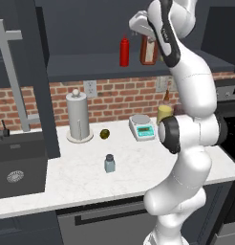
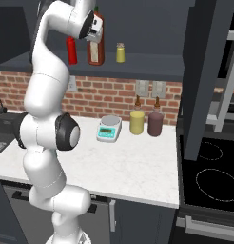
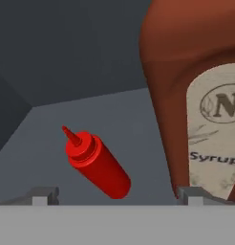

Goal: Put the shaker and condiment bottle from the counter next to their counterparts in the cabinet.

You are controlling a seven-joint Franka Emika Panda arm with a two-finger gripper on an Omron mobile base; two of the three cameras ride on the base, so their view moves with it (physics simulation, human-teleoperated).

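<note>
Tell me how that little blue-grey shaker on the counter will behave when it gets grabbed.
The shaker looks squat and upright, so probably stable against tipping. Its small size suggests it is light. Smooth translucent sides may be slippery, so grip below the dark cap.

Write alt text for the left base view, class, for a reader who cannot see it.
The gripper is open at the cabinet shelf, the condiment bottle standing free left of the sauce bottle. The shaker waits on the counter.
</note>
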